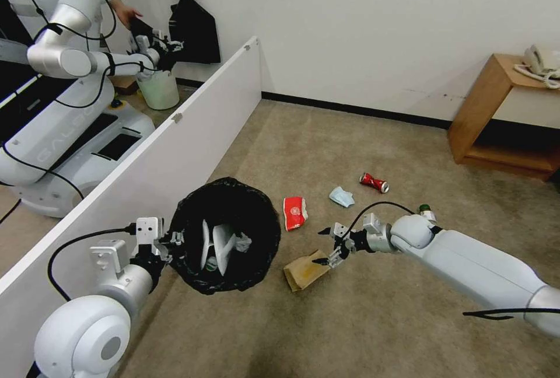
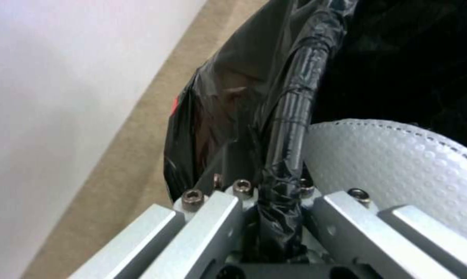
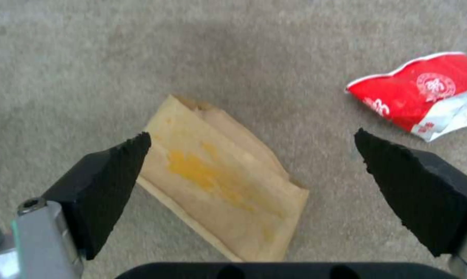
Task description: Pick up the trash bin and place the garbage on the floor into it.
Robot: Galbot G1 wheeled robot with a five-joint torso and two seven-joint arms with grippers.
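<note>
Jaws spread wide on the right gripper [image 3: 251, 147], black pads apart and gripping nothing, poised just above the brown cardboard piece [image 3: 225, 186] lying flat on the carpet [image 3: 88, 58]. In the head view that gripper [image 1: 322, 246] hovers over the cardboard's far right corner, arm reaching in from the right. Over on the other side, the left gripper [image 2: 274, 217] is clamped tight on the bag-wrapped rim of the trash bin [image 1: 224, 235], black liner pinched between its metal fingers [image 2: 217, 221]. The bin sits beside the white partition board [image 1: 192, 127], and white slippers [image 1: 219, 247] stand inside it. Out on the floor, the red paper carton [image 1: 295, 212] lies just beyond the cardboard, near the bin's edge. Farther out, the light-blue face mask [image 1: 342, 196], then the crushed red can [image 1: 374, 182]. A green-capped bottle [image 1: 427, 212] peeks out behind the right arm's wrist.
</note>
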